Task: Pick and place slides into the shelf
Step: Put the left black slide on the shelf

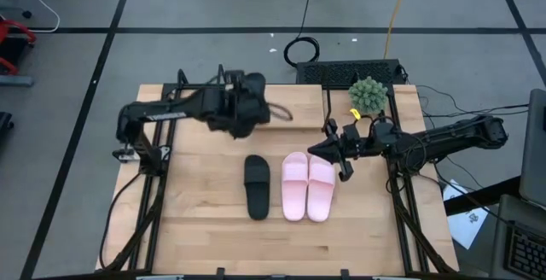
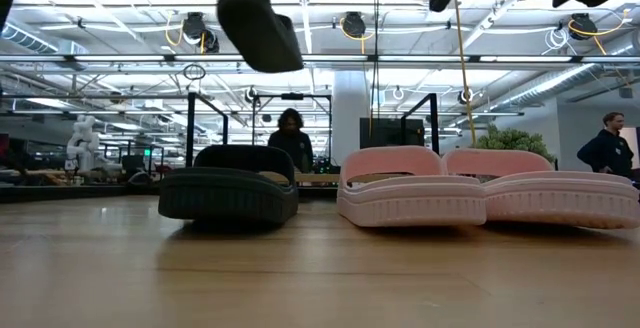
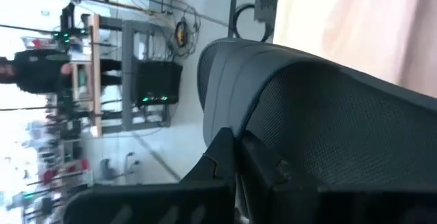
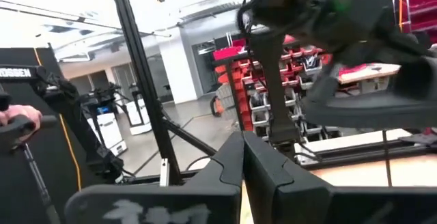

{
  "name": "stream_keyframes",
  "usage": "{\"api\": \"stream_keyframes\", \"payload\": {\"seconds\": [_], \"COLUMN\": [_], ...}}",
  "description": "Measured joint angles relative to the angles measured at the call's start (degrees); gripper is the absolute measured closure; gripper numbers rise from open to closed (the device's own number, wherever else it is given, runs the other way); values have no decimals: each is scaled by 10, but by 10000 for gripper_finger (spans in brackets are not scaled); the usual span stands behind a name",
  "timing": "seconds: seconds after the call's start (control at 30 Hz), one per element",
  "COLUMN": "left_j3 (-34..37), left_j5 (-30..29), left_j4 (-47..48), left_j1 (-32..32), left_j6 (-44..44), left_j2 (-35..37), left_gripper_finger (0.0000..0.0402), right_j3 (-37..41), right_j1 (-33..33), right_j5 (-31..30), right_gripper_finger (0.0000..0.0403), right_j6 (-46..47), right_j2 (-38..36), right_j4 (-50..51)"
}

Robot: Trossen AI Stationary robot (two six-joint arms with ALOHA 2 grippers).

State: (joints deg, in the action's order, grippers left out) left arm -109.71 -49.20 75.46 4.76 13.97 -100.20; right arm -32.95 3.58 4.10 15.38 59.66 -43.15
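Note:
My left gripper (image 1: 243, 105) is shut on a black slide (image 3: 328, 115), held high over the table's far left part. In the low view this slide (image 2: 262, 28) hangs well above the tabletop. A second black slide (image 1: 257, 186) lies sole down mid-table, and the pink pair (image 1: 307, 186) lies side by side just right of it. My right gripper (image 1: 339, 150) hovers shut and bare beside the pink pair's far end. The shelf's black wire frame (image 1: 327, 105) stands at the far edge. My left gripper has the black slide at one rim (image 3: 263, 149), where its two fingers (image 3: 218, 159) meet. Which part of the slide that is stays hidden behind the fingers. The slide is lifted clear of the table and tilted, stretching away beyond the fingertips.
A small green plant (image 1: 368, 95) stands at the far right by the shelf frame. A cable coil (image 1: 300, 51) lies on the floor beyond the table. People (image 2: 290, 138) stand in the room behind. Bare wood lies along the near edge.

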Motion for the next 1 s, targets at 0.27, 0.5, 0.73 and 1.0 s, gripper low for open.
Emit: {"api": "stream_keyframes", "payload": {"seconds": [0.27, 0.5, 0.73, 1.0], "left_j3": [58, 168, 230, 267], "left_j5": [45, 53, 80, 106], "left_j4": [-62, -216, -243, -296], "left_j1": [106, 143, 184, 198], "left_j6": [38, 129, 130, 140], "left_j2": [0, -1, 0, 0], "left_gripper_finger": [402, 402, 402, 401], "right_j3": [0, 0, 0, 0], "right_j1": [-35, -77, -105, -127], "right_j5": [1, 4, 5, 6], "right_gripper_finger": [403, 403, 403, 403], "right_j6": [-12, -16, -15, -15], "right_j2": [0, 0, 0, 0], "right_j4": [-5, -43, -53, -53]}}
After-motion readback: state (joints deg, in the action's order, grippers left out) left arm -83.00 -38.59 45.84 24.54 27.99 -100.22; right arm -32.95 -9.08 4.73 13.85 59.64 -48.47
